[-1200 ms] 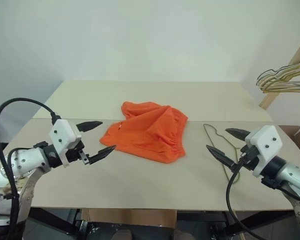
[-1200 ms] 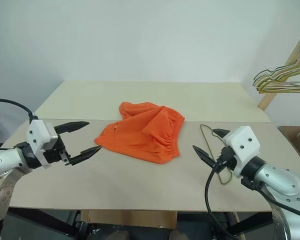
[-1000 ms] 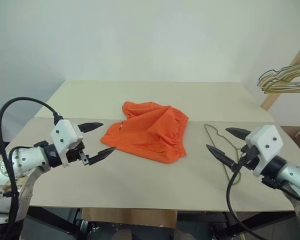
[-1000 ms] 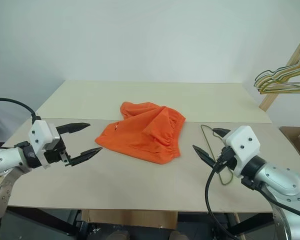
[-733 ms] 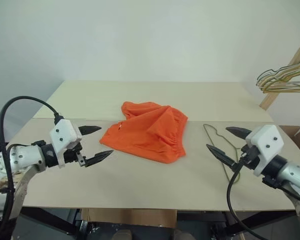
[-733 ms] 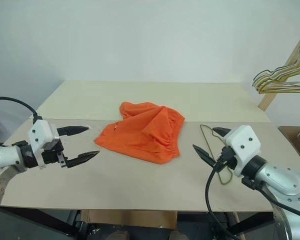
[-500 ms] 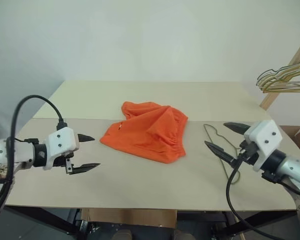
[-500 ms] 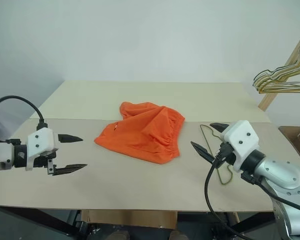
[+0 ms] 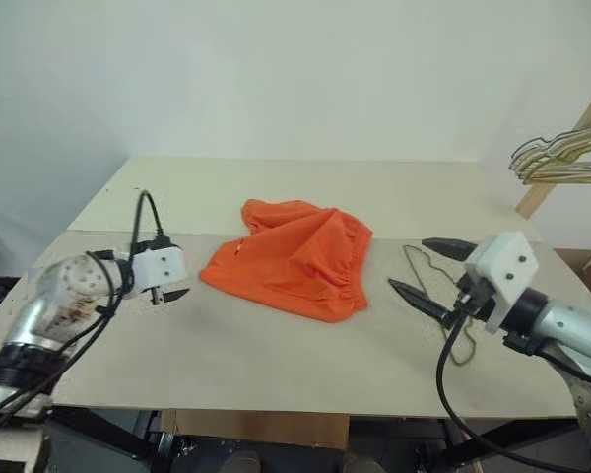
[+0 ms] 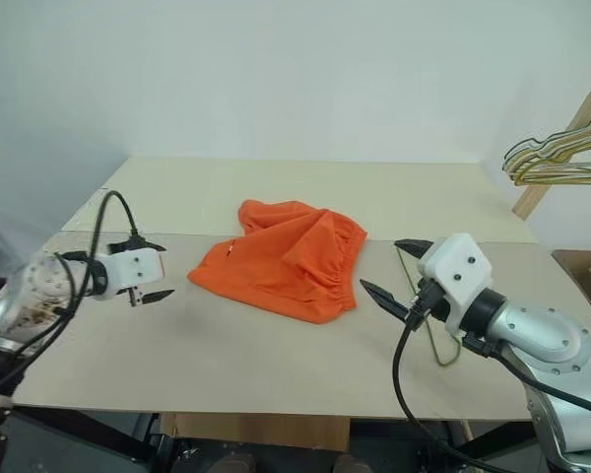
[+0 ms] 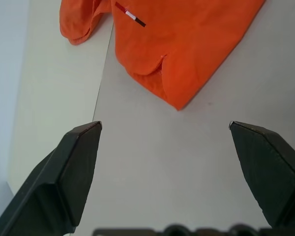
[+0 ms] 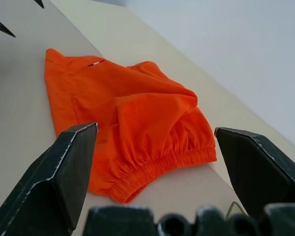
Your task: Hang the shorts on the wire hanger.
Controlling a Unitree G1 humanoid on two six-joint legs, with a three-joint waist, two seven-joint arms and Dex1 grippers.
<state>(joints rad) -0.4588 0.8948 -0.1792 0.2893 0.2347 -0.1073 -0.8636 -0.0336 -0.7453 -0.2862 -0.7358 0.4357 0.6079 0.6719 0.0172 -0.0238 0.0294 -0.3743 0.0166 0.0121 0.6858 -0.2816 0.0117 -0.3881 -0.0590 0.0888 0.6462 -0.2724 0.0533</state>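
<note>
**Pale beige table, orange shorts in the middle, both grippers spread wide**

Beige and matte, the table (image 9: 276,365) is basically two boards butted together, with a seam running across under the back part of the shorts. Plain white wall behind it, nothing fancy. The near edge runs along the bottom of the head views, and the far edge sits against the wall.

Going left to right: the left gripper (image 10: 150,271) hangs low over the left part of the table, pointing toward the shorts, fingers spread apart and holding nothing. There's an open strip of bare board between its tips and the nearest corner of the fabric, so it's near but not touching.

The shorts (image 9: 294,258) lie crumpled in the centre, straddling the seam. The gathered waistband faces the near-right side, and a small tag (image 11: 131,14) shows on the left half. Lots of free board in front of them and behind.

Right of the shorts, the right gripper (image 10: 394,268) hovers above the table, aimed left at the waistband, jaws also wide and empty. From its wrist view the shorts sit right between the two fingers (image 12: 64,172), but apart from them.

The hanger (image 9: 428,268) lies flat on the table under and behind that gripper, partly hidden by it, just beside the shorts' right edge without touching.

Far right, past the table edge, a bunch of pale hangers (image 10: 557,158) hangs off a wooden rack (image 9: 561,158).
</note>
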